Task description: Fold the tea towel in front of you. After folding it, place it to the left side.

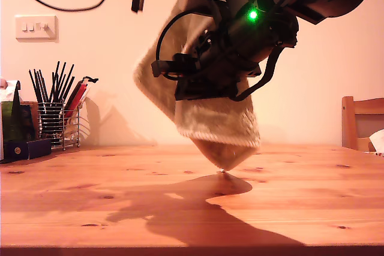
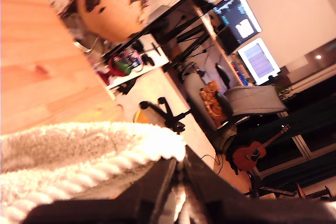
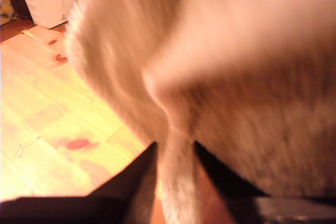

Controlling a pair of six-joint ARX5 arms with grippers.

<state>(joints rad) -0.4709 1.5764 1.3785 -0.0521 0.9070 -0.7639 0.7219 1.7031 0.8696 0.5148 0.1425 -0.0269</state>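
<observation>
No legible brand or label in any view. Two monitors in the first wrist view show screen content too small to read.

Exterior view, from its left: wall switch plate, unmarked. Below it a dark box at the table edge, cut off by the frame; a small round mark on its face, unreadable. Beside it a wire holder of dark pens and pencils.

Centre: the tea towel hangs bunched in the air over the wooden table, its lowest tip touching or just clear of the tabletop; cannot tell which. Arm hardware with green indicator lights covers the towel's upper part; the top of the towel and the arms are cut off by the frame. Which arm is which cannot be told here.

The exterior view's right: part of a wooden chair, cropped.

My first gripper: dark fingers narrow, pinched on the towel's corded hem, pads mostly out of frame. An acoustic guitar stands in the background room.

My second gripper: fingers narrow, clamped on a fold of towel; the view is blurred and towel fills most of it.
</observation>
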